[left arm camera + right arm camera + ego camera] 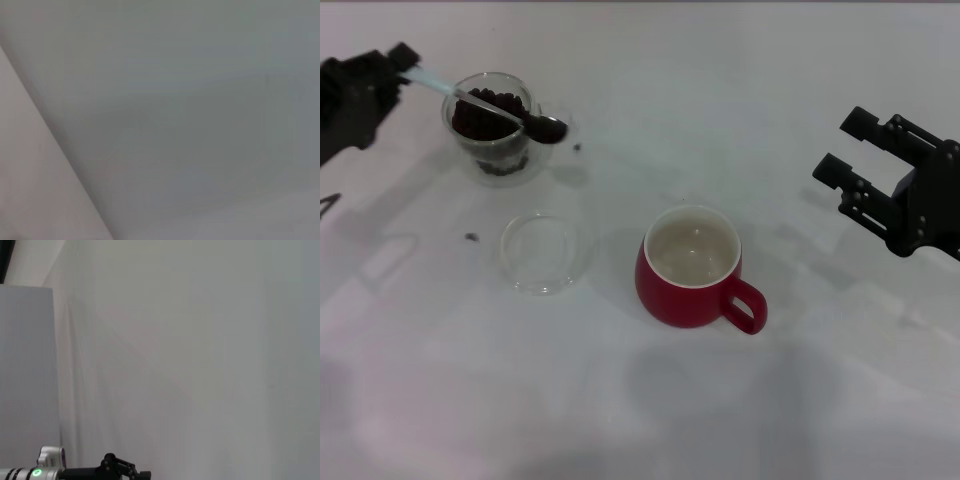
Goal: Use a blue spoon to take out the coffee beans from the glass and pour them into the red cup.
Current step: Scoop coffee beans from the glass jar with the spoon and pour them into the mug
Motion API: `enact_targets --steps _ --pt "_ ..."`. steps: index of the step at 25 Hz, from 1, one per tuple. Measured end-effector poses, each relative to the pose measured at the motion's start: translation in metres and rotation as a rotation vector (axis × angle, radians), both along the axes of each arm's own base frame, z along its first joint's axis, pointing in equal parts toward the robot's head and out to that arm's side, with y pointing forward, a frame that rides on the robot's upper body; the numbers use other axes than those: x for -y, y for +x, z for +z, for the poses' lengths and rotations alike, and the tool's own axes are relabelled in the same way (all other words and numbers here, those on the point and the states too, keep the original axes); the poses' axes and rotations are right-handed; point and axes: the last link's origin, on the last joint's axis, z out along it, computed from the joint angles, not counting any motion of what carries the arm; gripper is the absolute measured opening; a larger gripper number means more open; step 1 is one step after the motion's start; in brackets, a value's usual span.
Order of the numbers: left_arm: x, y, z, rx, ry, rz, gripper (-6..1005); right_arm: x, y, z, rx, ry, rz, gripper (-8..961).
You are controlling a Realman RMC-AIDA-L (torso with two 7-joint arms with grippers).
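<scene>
Two end effectors show from my head view. My left end effector, at ten o'clock, grips the pale handle of the blue spoon, which slants across the glass; its bowl, heaped with coffee beans, sits just past the rim on the four o'clock side. More beans fill the glass. My red cup stands near centre on the bench. My right end effector hangs unclenched at three o'clock, holding nothing.
</scene>
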Motion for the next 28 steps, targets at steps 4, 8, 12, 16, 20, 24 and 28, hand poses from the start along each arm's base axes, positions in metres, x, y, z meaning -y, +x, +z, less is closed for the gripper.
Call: enact_targets --steps 4,8,12,16,20,24,28 --pt "0.0 0.012 -0.015 0.013 -0.053 -0.036 124 -0.002 0.0 -0.002 0.012 0.013 -0.005 607" --pt "0.001 0.025 -0.03 0.021 -0.105 -0.074 125 -0.002 0.002 -0.002 0.019 0.019 -0.019 607" --pt "0.001 0.036 -0.041 0.019 -0.14 -0.103 125 0.0 0.004 -0.003 0.019 0.02 -0.028 607" --pt "0.002 0.046 -0.056 0.002 -0.183 -0.136 124 0.002 0.006 -0.002 0.021 0.021 -0.035 606" --pt "0.001 0.056 -0.068 -0.032 -0.215 -0.175 124 0.005 0.009 -0.002 0.022 0.023 -0.047 606" --pt "-0.001 0.069 -0.079 -0.093 -0.239 -0.256 124 0.009 0.011 -0.001 0.026 0.024 -0.059 606" --pt "-0.005 0.077 -0.08 -0.13 -0.233 -0.309 124 0.011 0.014 -0.001 0.03 0.024 -0.07 606"
